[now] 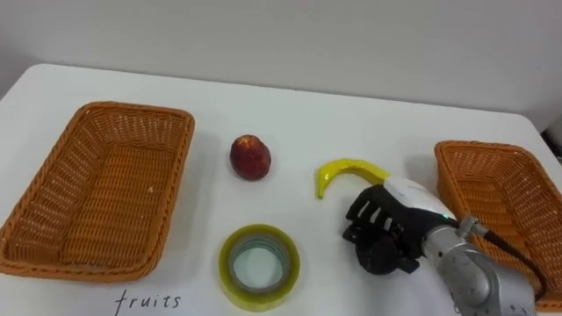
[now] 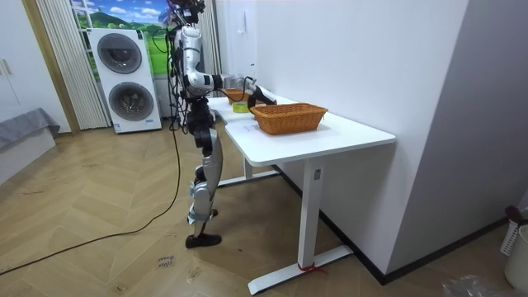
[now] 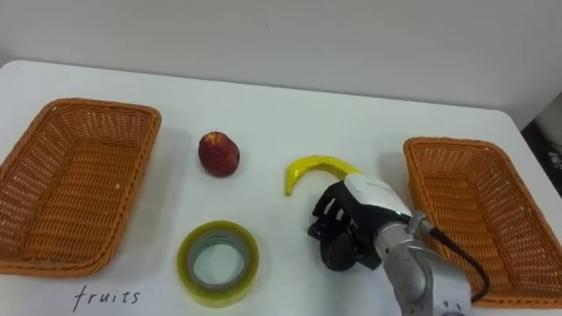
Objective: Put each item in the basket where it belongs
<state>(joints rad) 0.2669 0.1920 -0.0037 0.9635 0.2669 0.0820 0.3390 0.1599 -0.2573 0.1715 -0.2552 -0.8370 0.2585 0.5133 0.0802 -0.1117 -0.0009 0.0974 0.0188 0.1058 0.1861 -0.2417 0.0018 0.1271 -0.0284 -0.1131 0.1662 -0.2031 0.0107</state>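
Observation:
A yellow banana (image 1: pixel 342 171) lies in the middle of the white table. My right hand (image 1: pixel 386 219) is at the tabletop just in front of the banana's right end and hides its tip. The fingers are loosely bent, with a black, rounded object between them and the thumb. A red apple (image 1: pixel 250 157) sits left of the banana. A roll of yellowish tape (image 1: pixel 259 266) lies flat near the front edge. An empty wicker basket (image 1: pixel 132 110) stands at the left above a handwritten "fruits" label (image 1: pixel 147 302). A second empty wicker basket (image 1: pixel 457 154) stands at the right.
The table's front edge runs close below the tape and my hand. A white wall rises behind the table. In the room view I stand at the table's far end, with washing machines (image 2: pixel 124 78) behind me.

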